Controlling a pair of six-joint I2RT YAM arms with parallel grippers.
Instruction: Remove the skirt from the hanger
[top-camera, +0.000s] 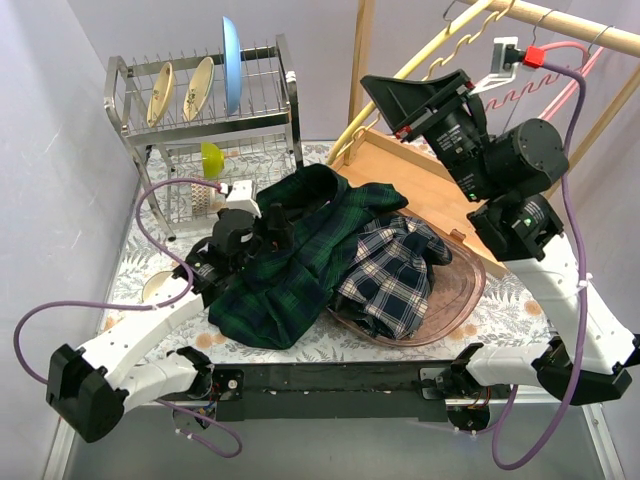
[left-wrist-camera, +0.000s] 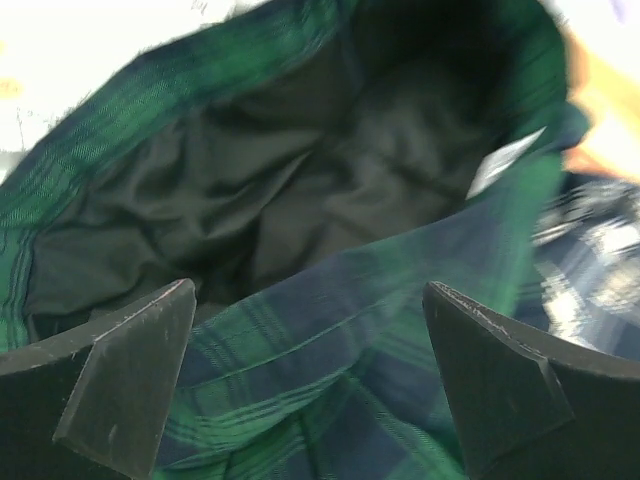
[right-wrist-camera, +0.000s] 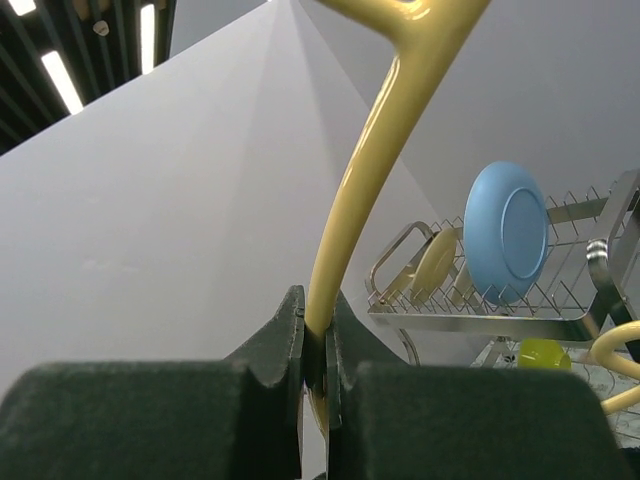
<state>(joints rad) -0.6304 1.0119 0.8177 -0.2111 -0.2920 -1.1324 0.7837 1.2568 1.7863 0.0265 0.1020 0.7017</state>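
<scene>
The dark green plaid skirt (top-camera: 285, 275) lies crumpled on the table, its black lining showing in the left wrist view (left-wrist-camera: 330, 330). My left gripper (top-camera: 252, 232) is open just above the skirt's waist edge, one finger on each side of a fold (left-wrist-camera: 310, 385), with nothing pinched between them. My right gripper (top-camera: 400, 105) is raised high at the back right and is shut on the yellow hanger (top-camera: 440, 50). In the right wrist view (right-wrist-camera: 317, 345) the hanger's yellow bar (right-wrist-camera: 350, 200) runs up from between the jaws. The hanger is up in the air, apart from the skirt.
A blue-and-white plaid garment (top-camera: 395, 270) lies in a brown basin (top-camera: 462, 300) to the right of the skirt. A dish rack (top-camera: 270, 105) with plates stands at the back left. A wooden tray (top-camera: 420, 185) and a rail with hangers (top-camera: 565, 25) are at the back right.
</scene>
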